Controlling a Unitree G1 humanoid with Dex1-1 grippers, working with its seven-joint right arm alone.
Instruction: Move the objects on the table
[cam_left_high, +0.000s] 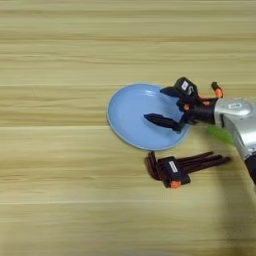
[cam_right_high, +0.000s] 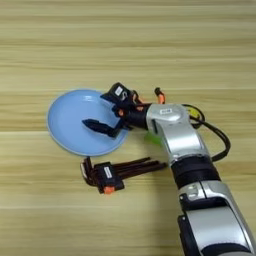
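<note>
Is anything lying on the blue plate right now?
No, the blue plate is bare; the right gripper hangs over it with jaws open and empty, and the hex key set lies on the table beside it.

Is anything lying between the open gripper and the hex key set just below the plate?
Nothing visible does. The gripper hangs open over the right part of the blue plate, and the hex key set lies on the bare table just beyond the plate's near rim, apart from it. A green object is partly hidden by the forearm.

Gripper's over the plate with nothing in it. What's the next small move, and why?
Probably swing back and down toward the hex key set: the right gripper hangs open and empty above the blue plate, and the hex key set lies on the table beside the plate's near rim.
</note>
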